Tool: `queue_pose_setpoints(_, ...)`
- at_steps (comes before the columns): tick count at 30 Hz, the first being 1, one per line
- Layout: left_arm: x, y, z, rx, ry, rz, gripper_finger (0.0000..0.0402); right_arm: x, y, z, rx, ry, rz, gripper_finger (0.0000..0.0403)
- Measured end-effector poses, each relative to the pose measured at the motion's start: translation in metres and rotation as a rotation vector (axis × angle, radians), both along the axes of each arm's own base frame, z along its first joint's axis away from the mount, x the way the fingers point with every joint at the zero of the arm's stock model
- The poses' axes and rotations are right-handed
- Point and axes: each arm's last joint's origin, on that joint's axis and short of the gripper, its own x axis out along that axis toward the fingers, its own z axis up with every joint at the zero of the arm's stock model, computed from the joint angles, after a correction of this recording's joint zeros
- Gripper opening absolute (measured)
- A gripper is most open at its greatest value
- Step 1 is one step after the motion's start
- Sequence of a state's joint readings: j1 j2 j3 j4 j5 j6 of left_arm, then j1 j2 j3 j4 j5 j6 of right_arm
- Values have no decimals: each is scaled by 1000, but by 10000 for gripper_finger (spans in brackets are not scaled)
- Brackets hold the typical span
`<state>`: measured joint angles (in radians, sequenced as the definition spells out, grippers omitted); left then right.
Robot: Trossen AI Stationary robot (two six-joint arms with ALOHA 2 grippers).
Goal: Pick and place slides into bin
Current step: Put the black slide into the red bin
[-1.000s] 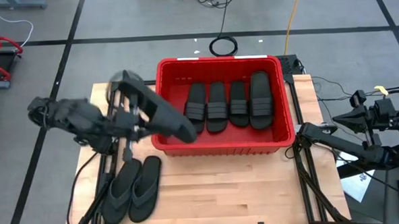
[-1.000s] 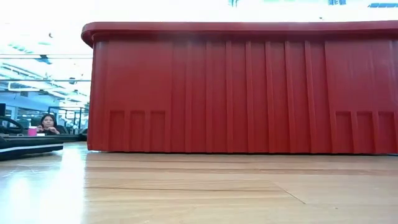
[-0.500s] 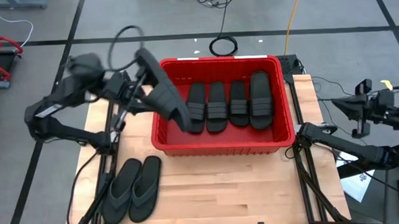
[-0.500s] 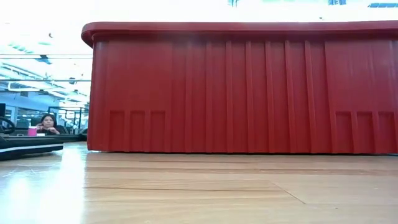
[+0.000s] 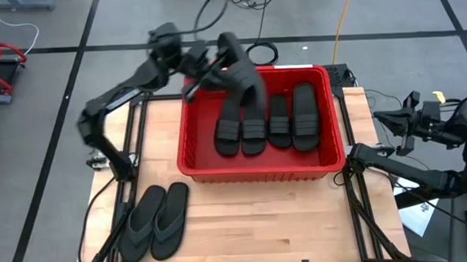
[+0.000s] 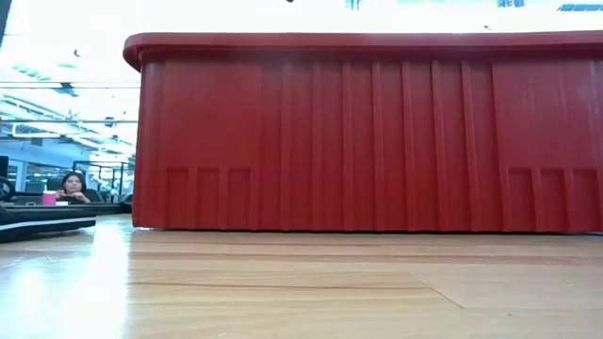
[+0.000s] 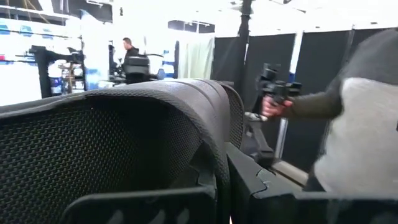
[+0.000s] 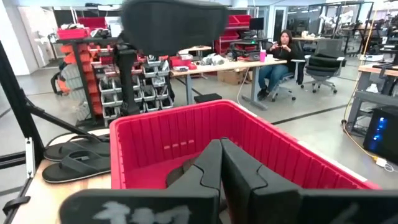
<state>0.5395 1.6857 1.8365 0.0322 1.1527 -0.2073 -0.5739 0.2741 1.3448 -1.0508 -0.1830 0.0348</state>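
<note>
High view: my left gripper (image 5: 215, 65), jaws clenched on a slide (image 5: 241, 67), hangs over the bin's (image 5: 259, 173) far rim, upper centre of frame. I carry the slide high so it clears the wall before dropping in. Four slides (image 5: 266, 120) already lie in a row inside, toes toward the near wall, leaving room at the bin's left. Two thong slides (image 5: 154, 221) wait on the desk (image 5: 285, 223), lower left. My right gripper (image 5: 403, 127) idles, jaws clenched empty, at mid right, clear of the bin.
</note>
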Motion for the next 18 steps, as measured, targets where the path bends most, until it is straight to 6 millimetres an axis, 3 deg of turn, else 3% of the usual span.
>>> queue_pose_setpoints(4,52,29,-9,-30,18,-32,3,0,0,0,-1,2,0,0)
queue_pose_setpoints(8,100,46,-31,-83,67,-124,3,0,0,0,4,-1,3,0)
queue_pose_setpoints(15,125,60,-88,-207,252,-167,2,0,0,0,6,0,4,0)
queue_pose_setpoints(18,126,62,-102,-241,327,-153,2,0,0,0,14,-3,4,0)
